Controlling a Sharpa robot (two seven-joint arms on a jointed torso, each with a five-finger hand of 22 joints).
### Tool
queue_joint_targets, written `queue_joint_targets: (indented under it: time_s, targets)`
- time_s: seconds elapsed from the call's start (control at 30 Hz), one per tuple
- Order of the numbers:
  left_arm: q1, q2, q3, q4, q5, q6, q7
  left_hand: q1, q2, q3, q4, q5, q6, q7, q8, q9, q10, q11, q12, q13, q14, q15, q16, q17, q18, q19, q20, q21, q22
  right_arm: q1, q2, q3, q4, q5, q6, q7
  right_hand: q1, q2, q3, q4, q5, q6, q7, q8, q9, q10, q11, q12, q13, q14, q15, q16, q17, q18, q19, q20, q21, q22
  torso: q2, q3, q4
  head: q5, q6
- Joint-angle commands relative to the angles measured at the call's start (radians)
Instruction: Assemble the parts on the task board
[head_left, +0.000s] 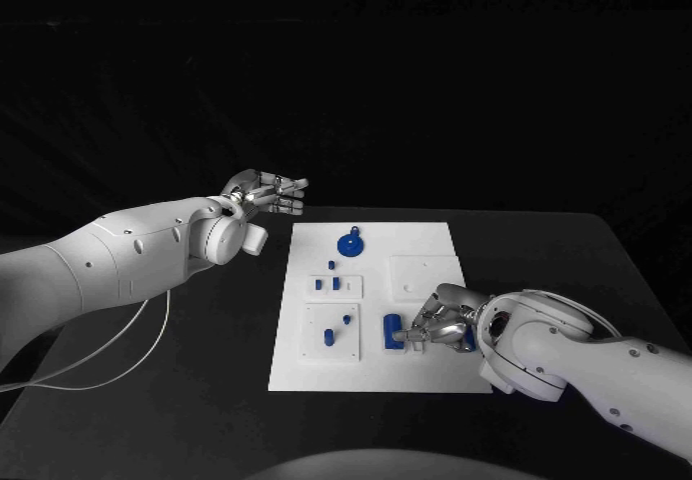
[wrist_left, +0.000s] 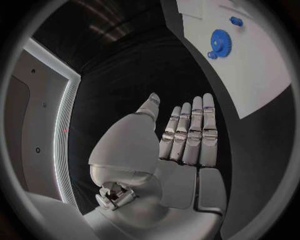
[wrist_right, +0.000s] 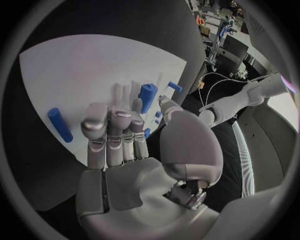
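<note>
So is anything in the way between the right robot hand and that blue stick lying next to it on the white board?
Nothing visible is. The right robot hand hangs over the white board, right beside the blue stick, with only bare board between them. The blue gear lies at the board's far end, out of the way.

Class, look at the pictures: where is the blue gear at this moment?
In the head view the blue gear lies on the far part of the task board, just ahead of the left hand, far from the right hand.

A matt black worktop is seen under a smooth white board; plastic-looking blue parts and silvery, metallic-looking robot hands are shown.
</note>
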Motion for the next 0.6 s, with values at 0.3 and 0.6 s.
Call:
queue_joint_targets:
  time_s: [0.3,0.6]
  targets:
    - [0.001,-0.002,0.0,0.002,-0.007,0.01,0.003,-0.001,-0.007,0.007,-0.001,0.0,-0.001,0.001,0.005,0.001,-0.008,-0.002,0.0,0.001,-0.01,0.0,-0.004,0.002,0.006,0.005,0.004,0.003,-0.001,-0.008,-0.007,0.0,0.009,0.026,0.058,0.018,0.04,0.018,0.004,-0.101,0.205,0.005,-0.011,0.001,0.001,0.011,-0.004,0.005,0.004,0.002,-0.005,0.007,0.003,-0.016,0.062,-0.004,0.007,0.074,0.001,-0.0008,0.0021,-0.001,-0.006]
    - [0.001,-0.004,0.0,0.003,-0.007,0.01,0.003,-0.001,-0.007,0.007,-0.001,0.0,-0.001,0.001,0.005,0.001,-0.008,-0.002,0.0,0.001,-0.01,0.0,-0.004,0.002,0.006,0.005,0.004,0.003,-0.001,-0.012,0.004,0.0,0.0,-0.028,0.007,-0.02,0.011,0.034,0.119,-0.144,0.171,0.01,-0.017,0.001,0.002,0.022,-0.01,0.012,0.01,0.003,-0.009,0.005,-0.002,-0.019,0.063,-0.009,0.007,0.071,0.001,-0.0008,0.0021,0.002,-0.009]
